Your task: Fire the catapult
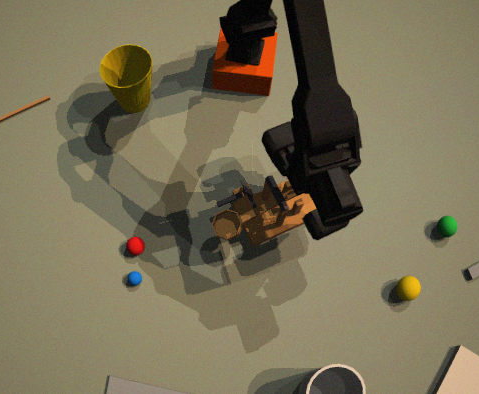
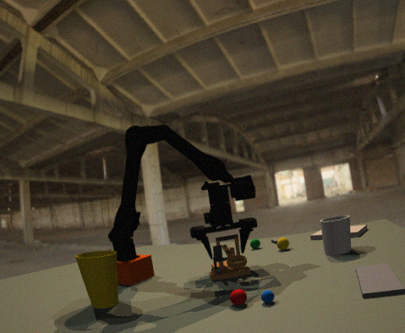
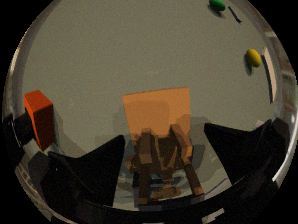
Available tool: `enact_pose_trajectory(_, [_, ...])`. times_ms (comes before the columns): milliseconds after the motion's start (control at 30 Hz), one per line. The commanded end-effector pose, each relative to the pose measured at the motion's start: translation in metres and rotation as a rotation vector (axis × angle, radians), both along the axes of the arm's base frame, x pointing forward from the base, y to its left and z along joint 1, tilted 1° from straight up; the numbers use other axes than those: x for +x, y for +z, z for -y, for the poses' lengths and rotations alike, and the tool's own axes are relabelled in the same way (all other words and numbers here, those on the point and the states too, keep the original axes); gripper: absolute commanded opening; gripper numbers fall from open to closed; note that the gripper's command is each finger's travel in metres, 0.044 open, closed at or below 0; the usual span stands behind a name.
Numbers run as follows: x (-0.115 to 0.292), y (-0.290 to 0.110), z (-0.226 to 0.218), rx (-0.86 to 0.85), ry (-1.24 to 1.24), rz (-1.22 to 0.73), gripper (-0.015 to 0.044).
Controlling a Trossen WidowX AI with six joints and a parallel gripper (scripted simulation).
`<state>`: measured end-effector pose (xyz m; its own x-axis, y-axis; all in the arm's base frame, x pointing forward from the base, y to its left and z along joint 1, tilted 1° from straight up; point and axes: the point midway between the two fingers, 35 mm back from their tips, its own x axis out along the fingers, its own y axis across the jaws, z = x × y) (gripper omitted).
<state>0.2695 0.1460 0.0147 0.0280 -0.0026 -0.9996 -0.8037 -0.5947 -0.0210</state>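
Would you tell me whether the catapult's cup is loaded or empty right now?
Empty: the top view shows the catapult's cup holding no ball, and the red ball lies on the table.
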Motion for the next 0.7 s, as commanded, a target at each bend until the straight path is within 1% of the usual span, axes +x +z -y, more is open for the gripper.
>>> enact_pose_trajectory(0, [-0.0023, -0.0100, 0.0020, -0.007, 0.005, -0.007, 0.0440])
enact_pose_trajectory(200, [-0.0024, -0.0123, 0.0021, -0.007, 0.005, -0.007, 0.0440])
enact_pose_trajectory(567, [-0.0010, -0.0087, 0.0007, -0.002, 0.000, -0.003, 0.0151])
enact_pose_trajectory(667, [-0.0010, -0.0087, 0.0007, -0.002, 0.000, -0.003, 0.0131])
